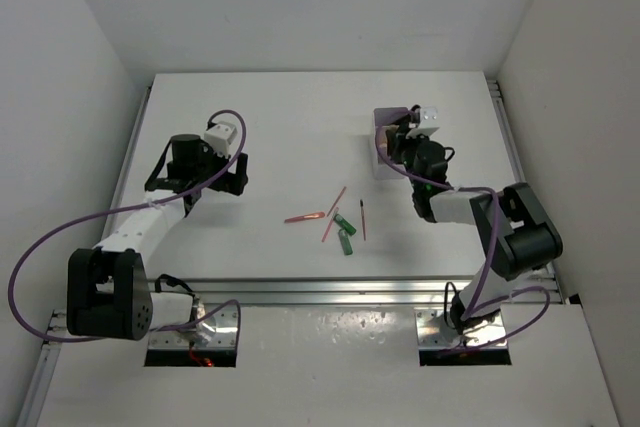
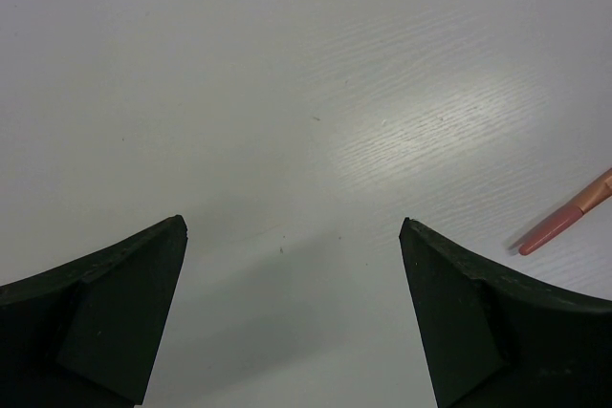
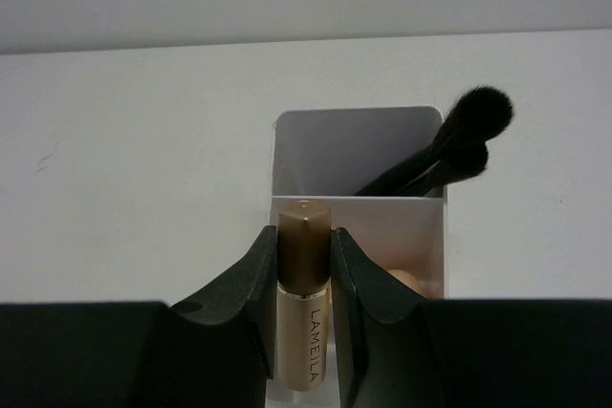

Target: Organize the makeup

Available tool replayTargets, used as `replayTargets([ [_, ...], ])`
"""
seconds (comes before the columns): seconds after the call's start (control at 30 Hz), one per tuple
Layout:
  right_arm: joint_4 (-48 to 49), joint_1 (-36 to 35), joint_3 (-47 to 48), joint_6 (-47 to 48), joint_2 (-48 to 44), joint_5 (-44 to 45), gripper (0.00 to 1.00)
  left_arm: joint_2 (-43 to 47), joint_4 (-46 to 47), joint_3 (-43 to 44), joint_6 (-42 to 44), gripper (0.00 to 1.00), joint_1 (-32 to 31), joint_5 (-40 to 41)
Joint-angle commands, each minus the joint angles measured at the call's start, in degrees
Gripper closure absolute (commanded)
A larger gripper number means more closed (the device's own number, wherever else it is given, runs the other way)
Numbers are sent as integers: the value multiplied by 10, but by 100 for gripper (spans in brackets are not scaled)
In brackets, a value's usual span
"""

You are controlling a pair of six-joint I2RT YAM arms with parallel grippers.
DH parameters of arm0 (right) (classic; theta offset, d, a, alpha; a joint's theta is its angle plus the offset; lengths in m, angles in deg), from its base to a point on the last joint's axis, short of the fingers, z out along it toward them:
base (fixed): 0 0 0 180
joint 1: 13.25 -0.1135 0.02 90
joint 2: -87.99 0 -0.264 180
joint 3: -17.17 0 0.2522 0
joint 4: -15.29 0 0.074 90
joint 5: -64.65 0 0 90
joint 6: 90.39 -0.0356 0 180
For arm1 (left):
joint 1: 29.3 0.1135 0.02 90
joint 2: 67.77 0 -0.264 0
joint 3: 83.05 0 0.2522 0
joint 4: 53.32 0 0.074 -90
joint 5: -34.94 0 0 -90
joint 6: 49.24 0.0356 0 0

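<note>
Held: the right gripper [image 3: 303, 236] is clamping an upright gold tube [image 3: 304, 332] at the near wall of the white box [image 3: 335, 150], whose 12 o'clock compartment is holding two black brushes [image 3: 473, 117] and whose near one is showing a beige sponge [image 3: 406, 280]. Idle: the left gripper [image 2: 294, 231] is hanging wide open over the table [image 2: 287, 64], a pink pencil [image 2: 564, 224] lying at its 3 o'clock. Loose: other pencils [image 1: 335, 202] and a green bottle [image 1: 346, 242] are lying about 7 o'clock of the box.

Bright, even overhead light, glare on table [image 2: 421, 126], soft shadows, sharp pics
</note>
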Motion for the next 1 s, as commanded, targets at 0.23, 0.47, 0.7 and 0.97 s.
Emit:
replayTargets([
  [0.23,236,11,-24,16,92,-42,100,-4,18,4,-2,0,7,-10],
  [0.47,237,12,-27,33,97,-87,100,-9,18,9,-2,0,7,-20],
  [0.7,239,19,-38,35,112,-98,100,-9,18,9,-2,0,7,-26],
  [0.97,237,25,-53,21,101,-110,57,-9,18,9,-2,0,7,-31],
])
